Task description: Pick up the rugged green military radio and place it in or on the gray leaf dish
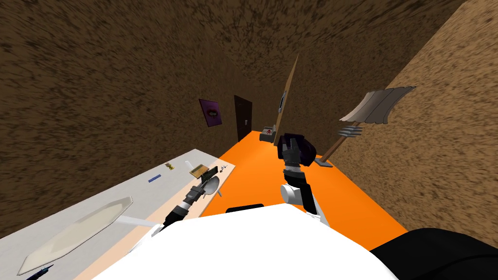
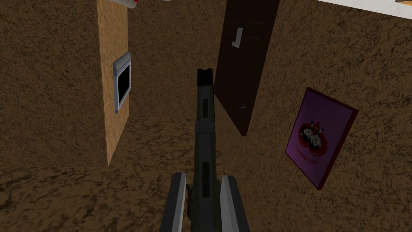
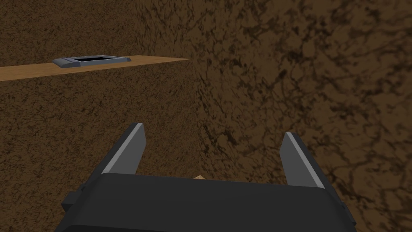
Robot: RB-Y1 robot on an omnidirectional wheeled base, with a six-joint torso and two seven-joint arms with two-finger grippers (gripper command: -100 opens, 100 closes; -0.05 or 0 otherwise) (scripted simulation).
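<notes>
The radio point(image 2: 204, 121) is a long, dark green block with a notched tip, and my left gripper point(image 2: 203, 177) is shut on its lower end, fingers pressing both sides. In the head view the left gripper point(image 1: 207, 177) holds the radio point(image 1: 212, 171) raised just above a pale grey leaf-shaped dish point(image 1: 210, 186) that lies near the table's tan front edge. Whether the radio touches the dish I cannot tell. My right gripper point(image 1: 290, 144) is lifted over the orange floor, and its fingers point(image 3: 130, 147) stand open with nothing between them.
The grey table point(image 1: 97, 199) carries a long pale platter point(image 1: 73, 234), a blue strip point(image 1: 155, 178), a small yellow item point(image 1: 169, 166) and a tan box point(image 1: 197, 170). A dark door point(image 1: 242, 118), a purple picture point(image 1: 210, 113) and a leaning floor lamp point(image 1: 369, 114) lie farther off.
</notes>
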